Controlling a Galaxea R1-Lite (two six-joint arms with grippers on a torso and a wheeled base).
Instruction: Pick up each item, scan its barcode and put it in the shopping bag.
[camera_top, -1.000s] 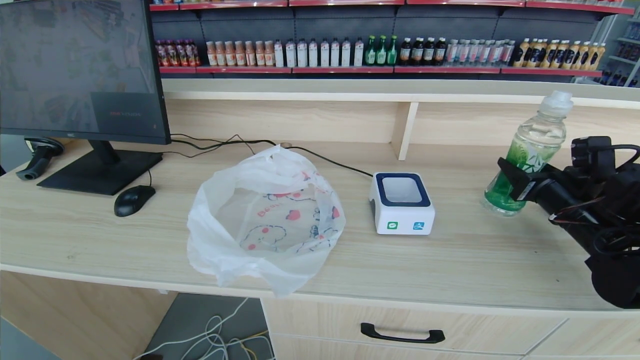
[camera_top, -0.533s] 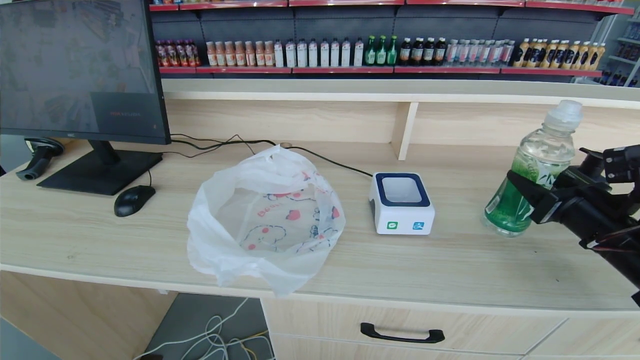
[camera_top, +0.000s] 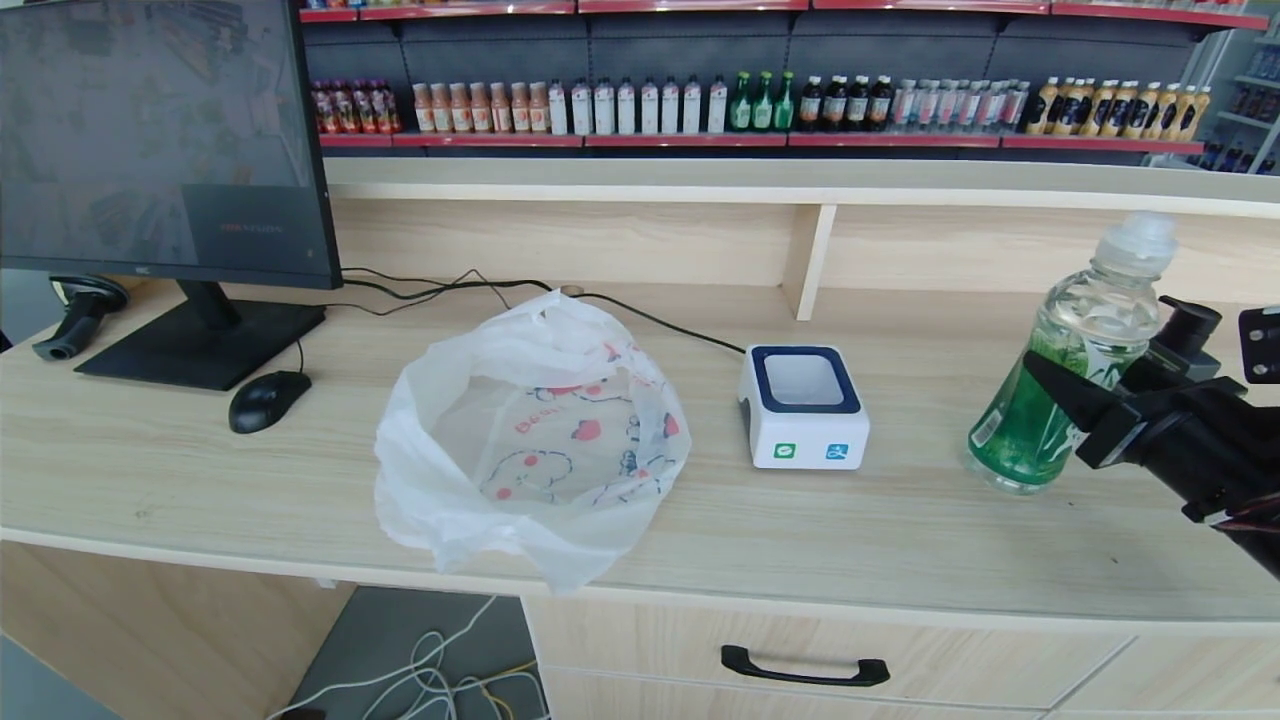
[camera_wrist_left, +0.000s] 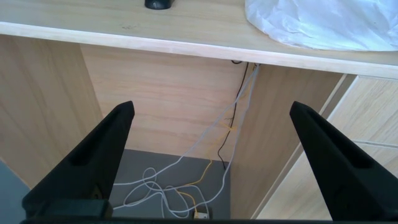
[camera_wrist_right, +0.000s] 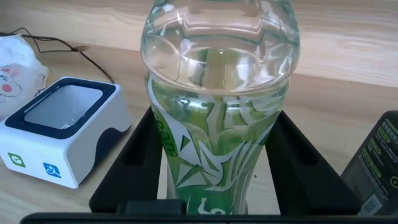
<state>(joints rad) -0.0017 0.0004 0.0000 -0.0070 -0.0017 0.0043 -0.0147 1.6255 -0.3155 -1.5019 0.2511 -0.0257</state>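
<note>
Green-labelled clear plastic bottle (camera_top: 1065, 380) is clamped between the black fingers of the right gripper (camera_top: 1075, 400) at the right end of the counter (camera_top: 900, 530). It's tilted, white cap leaning right. Can't tell if its base touches the wood.

A bare strip of pale wood lies between the bottle and the white box scanner (camera_top: 803, 405). The scanner sits just right of the shopping bag (camera_top: 530, 440), close but apart.

Bag is thin crinkled white film, printed, mouth open upward. Its front bulge reaches the counter's front edge. Monitor (camera_top: 150, 140) and mouse (camera_top: 267, 398) are well left of the bag.

Left gripper (camera_wrist_left: 214, 155) is out in front of the counter edge, above counter height, fingers spread wide, nothing between them.

Vs 1 s ago: bottle and right gripper are nearer the front edge and the lean is greater. Bag and scanner unmoved.
</note>
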